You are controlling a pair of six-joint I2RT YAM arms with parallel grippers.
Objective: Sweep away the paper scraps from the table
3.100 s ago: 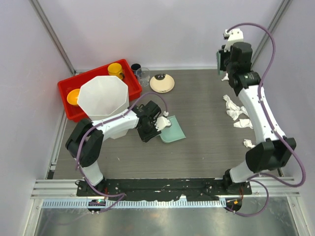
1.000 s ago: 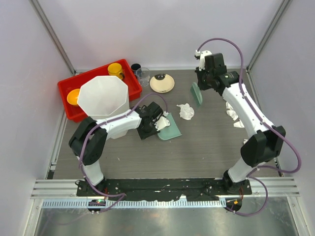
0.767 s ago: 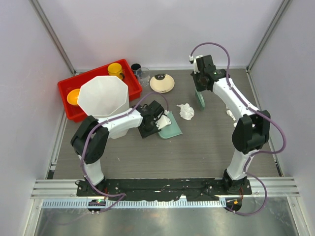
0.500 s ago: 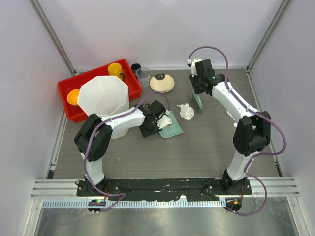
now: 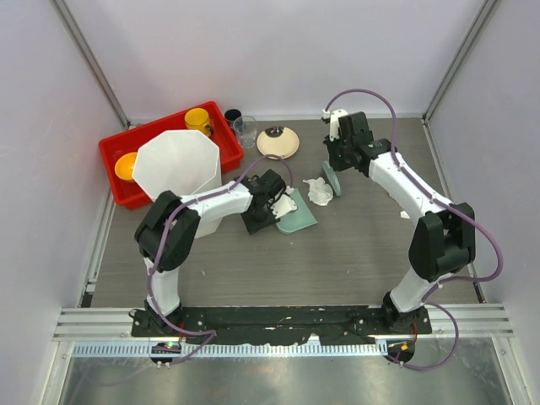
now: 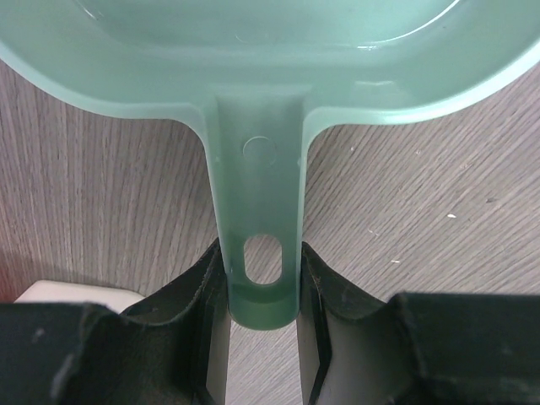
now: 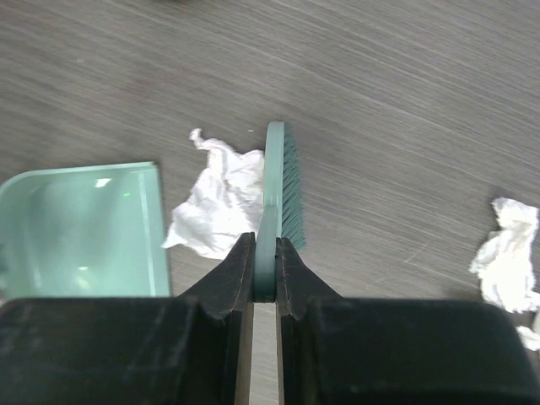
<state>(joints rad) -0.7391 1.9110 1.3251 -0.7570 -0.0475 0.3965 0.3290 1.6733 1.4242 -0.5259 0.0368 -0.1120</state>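
Observation:
One crumpled white paper scrap (image 5: pixel 319 191) lies on the grey wood-grain table (image 5: pixel 354 253), between a pale green dustpan (image 5: pixel 296 216) and a green brush (image 5: pixel 332 178). My right gripper (image 5: pixel 337 157) is shut on the brush's flat handle (image 7: pixel 268 221); the bristles stand against the scrap's right side (image 7: pixel 221 202). My left gripper (image 5: pixel 268 203) is shut on the dustpan's handle (image 6: pixel 257 211), with the pan's mouth facing the scrap. The pan's edge shows in the right wrist view (image 7: pixel 84 228). More scraps (image 7: pixel 506 253) lie to the right, one by the right arm (image 5: pixel 405 214).
A red tray (image 5: pixel 114 150) at the back left holds yellow cups; a tall white octagonal bin (image 5: pixel 177 173) stands in front of it. A cream plate (image 5: pixel 278 142), a clear glass (image 5: pixel 246 128) and a black cup (image 5: pixel 233 116) stand at the back. Pale walls close in the table.
My right arm has swung the brush from the far right to the table's middle, pushing one scrap leftward close to the dustpan. My left gripper has shifted the dustpan slightly.

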